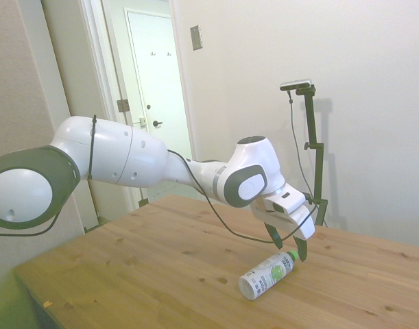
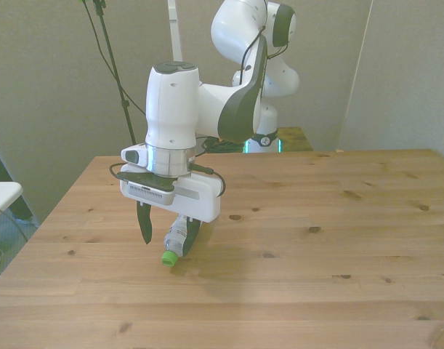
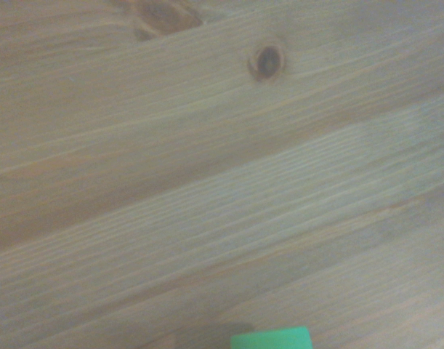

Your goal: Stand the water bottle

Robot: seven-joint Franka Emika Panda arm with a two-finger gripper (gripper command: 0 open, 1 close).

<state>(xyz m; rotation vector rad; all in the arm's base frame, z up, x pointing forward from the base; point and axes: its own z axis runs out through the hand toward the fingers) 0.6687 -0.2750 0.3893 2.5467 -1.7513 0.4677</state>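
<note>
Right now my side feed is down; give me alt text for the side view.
The water bottle lies on its side on the wooden table, green cap toward the gripper, which hangs open just above the cap end. The white arm reaches in from the picture's left, in front of a pale wall and a closed door.

1 water bottle (image 1: 265, 274) lies at lower middle of the side view on 1 wooden table (image 1: 140, 274). 1 gripper (image 1: 290, 247) shows 2 fingers (image 1: 273, 235) there.
</note>
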